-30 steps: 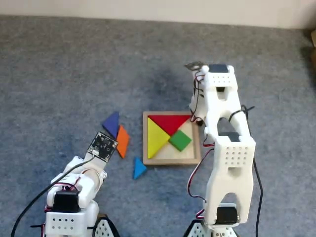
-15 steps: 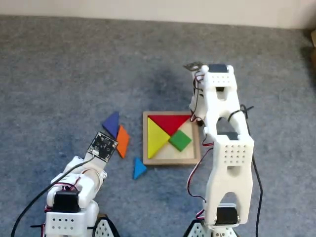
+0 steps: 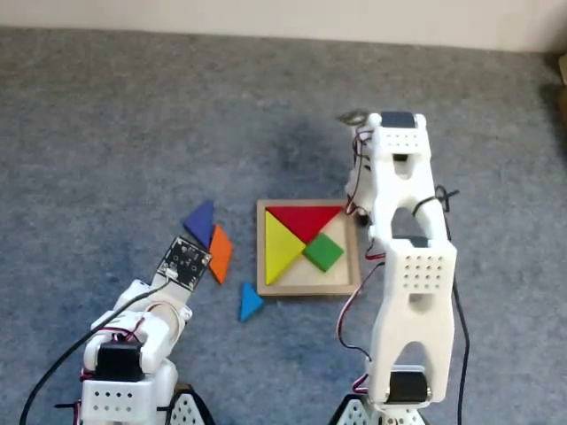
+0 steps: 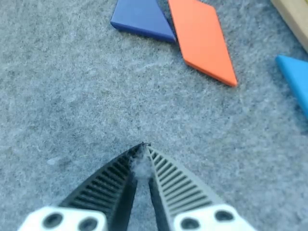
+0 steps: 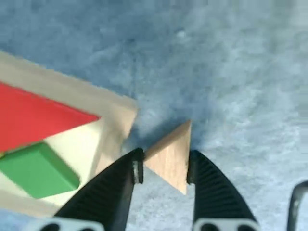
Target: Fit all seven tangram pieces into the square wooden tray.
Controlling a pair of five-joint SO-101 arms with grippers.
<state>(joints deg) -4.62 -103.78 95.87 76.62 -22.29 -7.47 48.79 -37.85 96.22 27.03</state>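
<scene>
Just outside a corner of the square wooden tray, the right gripper clamps a pale wooden triangle, likely for insertion; the left gripper hangs idle, jaws together.

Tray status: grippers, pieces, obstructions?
Left gripper shut, empty. Right gripper shut on wooden triangle beside tray. Red triangle, yellow triangle, green square seated. Dark blue triangle, orange parallelogram, light blue triangle loose. Nothing in the way.

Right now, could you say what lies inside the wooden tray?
A red triangle, a yellow triangle and a green square lie in the tray, bare wood beside them. The right arm partly hides its right rim; the right gripper holds a wooden triangle outside.
</scene>
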